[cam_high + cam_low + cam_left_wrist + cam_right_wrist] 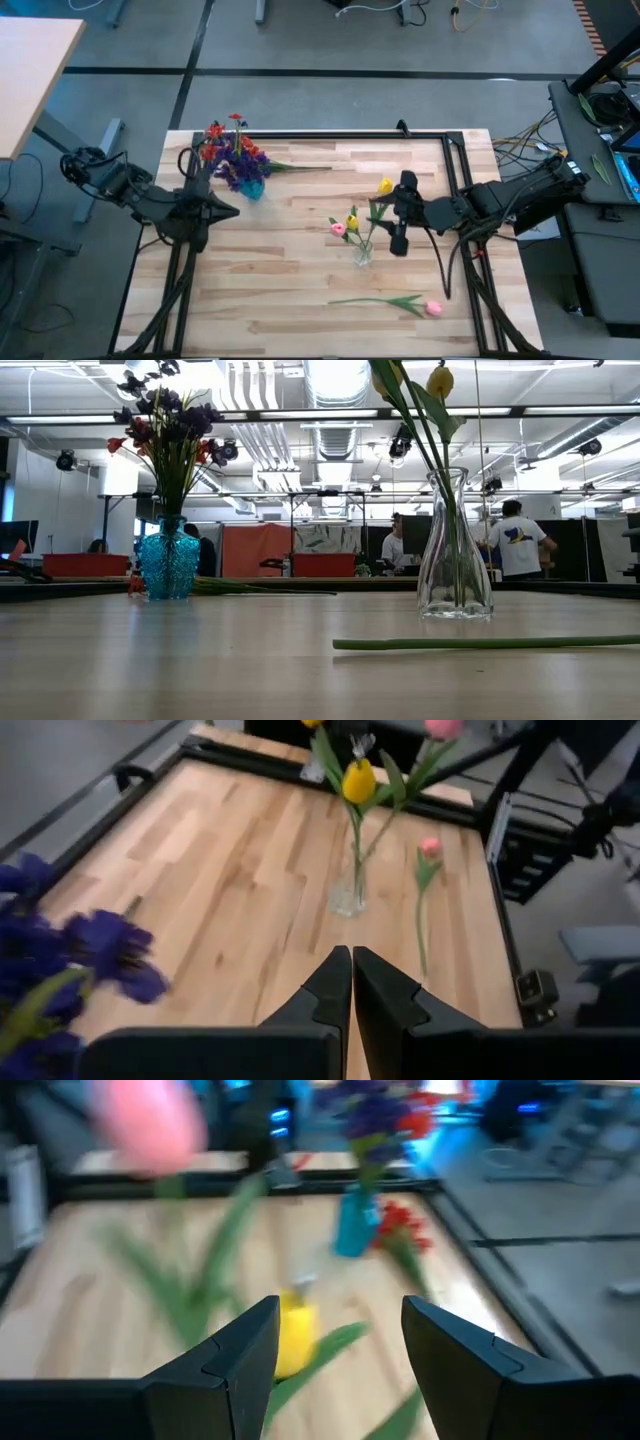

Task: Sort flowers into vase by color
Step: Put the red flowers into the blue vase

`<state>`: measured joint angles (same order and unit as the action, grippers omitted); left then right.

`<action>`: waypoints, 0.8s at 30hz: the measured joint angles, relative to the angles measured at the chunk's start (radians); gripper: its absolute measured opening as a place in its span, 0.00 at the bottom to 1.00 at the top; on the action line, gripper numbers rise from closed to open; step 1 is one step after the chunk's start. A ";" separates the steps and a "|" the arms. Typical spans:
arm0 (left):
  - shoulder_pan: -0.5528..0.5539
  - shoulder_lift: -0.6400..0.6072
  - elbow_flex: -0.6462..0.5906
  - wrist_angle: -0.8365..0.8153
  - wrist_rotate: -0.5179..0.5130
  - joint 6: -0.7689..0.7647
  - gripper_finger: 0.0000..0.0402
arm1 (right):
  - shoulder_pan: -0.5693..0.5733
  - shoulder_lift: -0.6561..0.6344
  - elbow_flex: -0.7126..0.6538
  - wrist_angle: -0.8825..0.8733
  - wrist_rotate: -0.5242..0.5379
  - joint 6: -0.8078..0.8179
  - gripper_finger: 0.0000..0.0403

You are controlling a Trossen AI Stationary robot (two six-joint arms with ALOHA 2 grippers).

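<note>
While the right end effector [399,212] hovered above the clear glass vase [362,253] with its fingers spread and nothing visibly pinched between them, the flower most likely to be handled next was the pink tulip [433,308], which lay flat on the table [290,290] near the front edge. That flower sat on the right arm's side of the table, nearer the front edge than the glass vase and the end effector. Its long axis ran roughly across the table: the pink bud pointed toward the right side and the green stem [365,299] trailed toward the middle. Judged from the high view, the right arm was clearly the nearer one. A grasp would probably have to close across the stem, so the fingers would need to straddle that crosswise line.

The glass vase already held a yellow bud [352,221] and a pink bud [338,228]. A second yellow bud [386,186] showed just beside the right end effector; it stood in the vase too.

The left end effector [232,211] moved with its fingers pressed together, empty, just beside the blue vase [250,188], which held the red and purple clusters [232,152]. One further green stem [298,167] lay on the table by that vase.
</note>
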<state>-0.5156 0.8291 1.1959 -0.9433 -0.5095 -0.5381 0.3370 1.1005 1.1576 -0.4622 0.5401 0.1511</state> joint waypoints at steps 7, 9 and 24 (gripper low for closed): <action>0.000 0.002 0.086 -0.009 -0.035 0.063 0.00 | -0.150 0.000 0.111 -0.040 0.041 -0.042 0.50; 0.000 0.001 0.107 -0.008 -0.053 0.094 0.00 | -0.203 0.007 0.154 -0.047 0.016 -0.074 0.50; 0.000 -0.007 0.178 -0.052 -0.237 0.250 0.00 | -0.690 0.115 0.373 -0.093 -0.296 -0.176 0.50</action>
<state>-0.5156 0.8219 1.3735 -0.9953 -0.7460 -0.2882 -0.3529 1.2156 1.5308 -0.5553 0.2437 -0.0248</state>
